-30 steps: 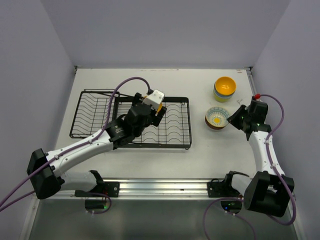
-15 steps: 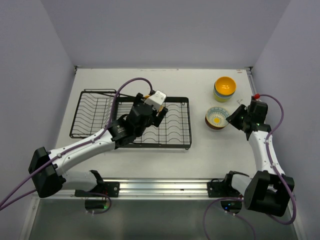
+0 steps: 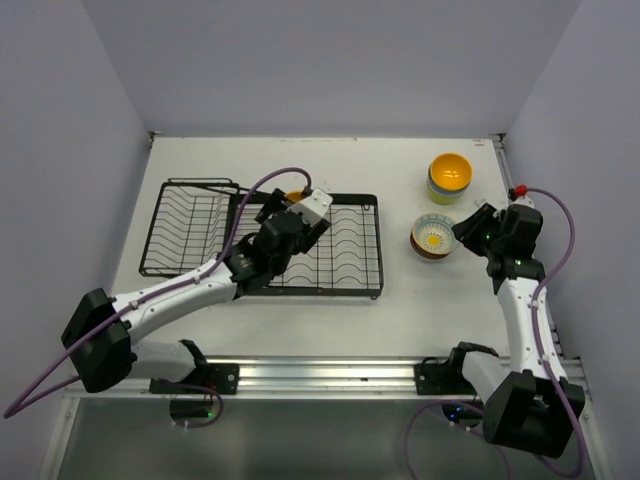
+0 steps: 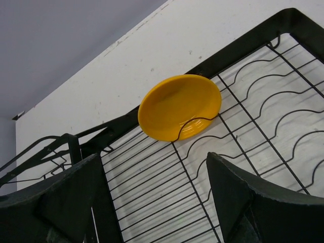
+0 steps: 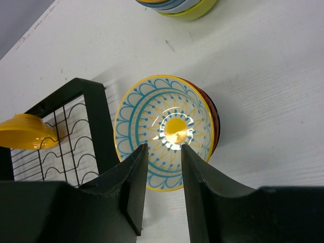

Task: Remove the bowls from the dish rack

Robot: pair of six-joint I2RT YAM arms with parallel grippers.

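The black wire dish rack [image 3: 330, 291] lies left of centre. One orange-yellow bowl [image 3: 293, 196] leans in a slot at its far edge; it also shows in the left wrist view [image 4: 179, 107]. My left gripper [image 3: 279, 208] hovers over the rack just short of that bowl, open and empty [image 4: 152, 202]. A patterned light-blue bowl [image 3: 434, 235] tops a red-brown one on the table. My right gripper [image 3: 468, 229] hangs just above it [image 5: 163, 129], jaws slightly apart and empty [image 5: 164, 192]. A stack of bowls with a yellow one on top [image 3: 450, 176] stands behind.
The rack's corner bar [image 5: 93, 114] lies close to the left of the patterned bowl. The table's right edge and side wall are near my right arm. The slotted left section of the rack [image 3: 190, 228] holds no bowls that I can see.
My left gripper has tipped down and shifted slightly nearer the rack grid by the orange-yellow bowl. My right wrist has risen a little, above the patterned bowl.
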